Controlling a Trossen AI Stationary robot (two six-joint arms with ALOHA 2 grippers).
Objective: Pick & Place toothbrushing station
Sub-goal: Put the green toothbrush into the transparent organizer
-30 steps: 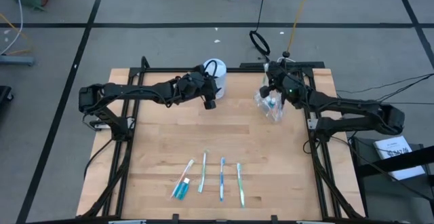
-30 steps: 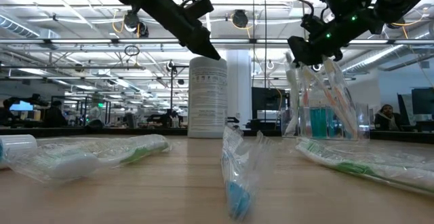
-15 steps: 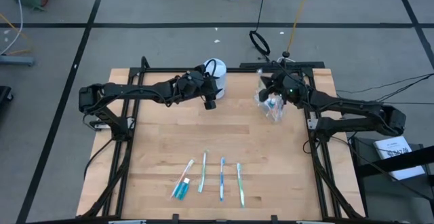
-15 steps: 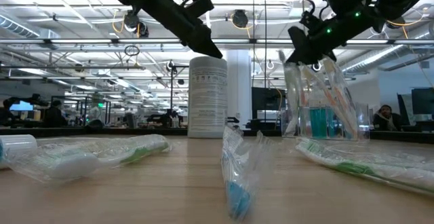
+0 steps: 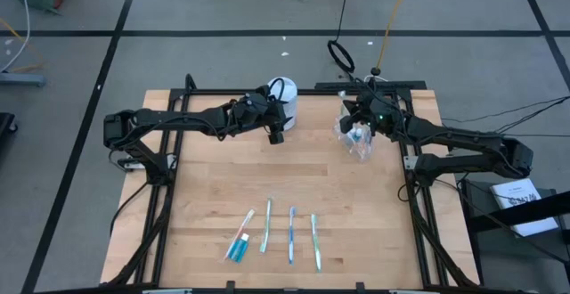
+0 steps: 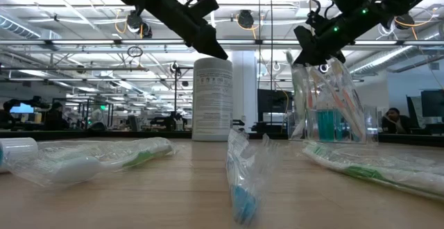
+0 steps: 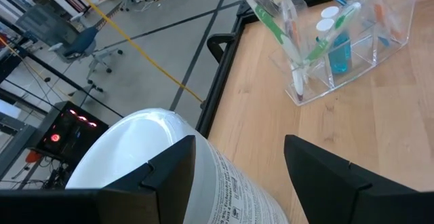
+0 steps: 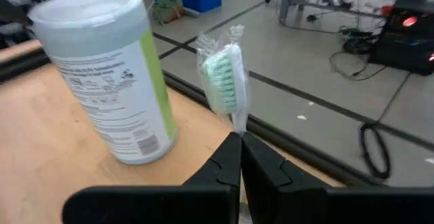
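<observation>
From the high view I see the white canister (image 5: 283, 98) standing at the far edge of the desk (image 5: 214, 196), and I take it as my landmark. My left tool (image 5: 276, 134) hovers just beside the canister on its near side. To the right of the canister, well apart from it, sits the clear holder (image 5: 354, 138) with brushes and teal tubes in it; my right tool (image 5: 350, 114) is over that holder. Well nearer to me than the canister, four wrapped toothbrushes (image 5: 291, 234) lie in a row, with a teal toothpaste tube (image 5: 237, 249) touching the leftmost one.

In the low view the canister (image 6: 211, 98) stands upright, my left tool (image 6: 208, 46) just above its top. Right of it the clear holder (image 6: 331, 111) carries slanted brushes and a teal tube, with my right tool (image 6: 310, 50) at their upper ends. Wrapped toothbrushes (image 6: 241, 177) lie on the desk in front.

The left wrist view shows my left tool's fingers (image 7: 173, 170) spread apart, released, with the canister (image 7: 169, 163) mostly behind the left one. Beyond it the holder (image 7: 346, 44) has compartments: a green toothbrush (image 7: 271, 24) leans in one, two white-capped teal tubes (image 7: 337, 44) stand in another.

The right wrist view shows my right tool (image 8: 239, 153) clenched on a wrapped green-bristled toothbrush (image 8: 222, 81), the canister (image 8: 108, 75) beside it.
</observation>
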